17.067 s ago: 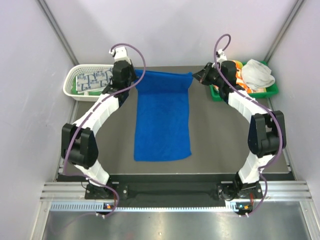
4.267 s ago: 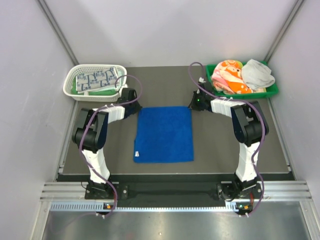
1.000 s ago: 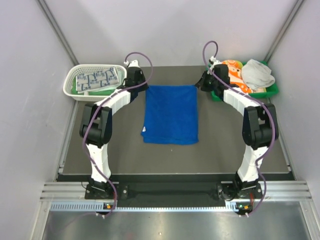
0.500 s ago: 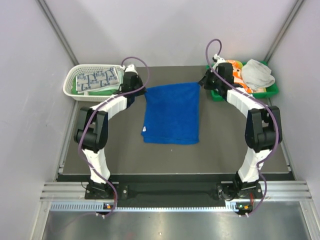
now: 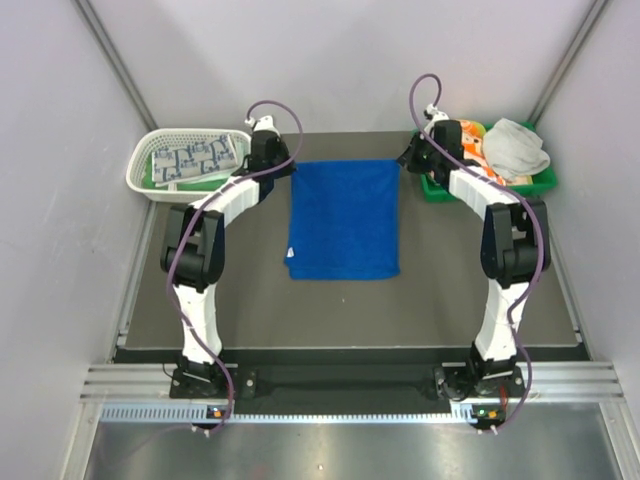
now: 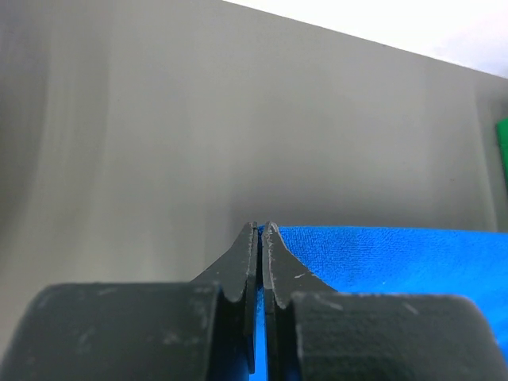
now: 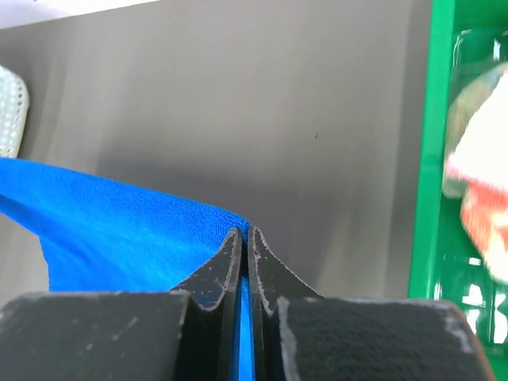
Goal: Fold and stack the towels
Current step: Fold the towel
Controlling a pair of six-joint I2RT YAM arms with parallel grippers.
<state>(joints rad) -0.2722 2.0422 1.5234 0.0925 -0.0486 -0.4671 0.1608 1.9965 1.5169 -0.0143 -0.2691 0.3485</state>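
Only overhead: checked towel [image 5: 190, 160] in basket [image 5: 135, 172]

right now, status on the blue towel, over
Left gripper shut on far-left corner of blue towel, right gripper shut on far-right corner. Towel spread mid-table, between the arms. Nothing across it; white basket and green tray stand off to the sides.

The blue towel [image 5: 343, 220] has slid farther back.

Open mat [image 5: 440, 300] lies near of the blue towel [image 5: 343, 218], side strips crossed by left arm [image 5: 215, 215] and right arm [image 5: 500, 215]; white basket [image 5: 150, 192] blocks far-left corner, heaped green tray [image 5: 543, 182] far-right, walls [image 5: 60, 220] hem both sides.
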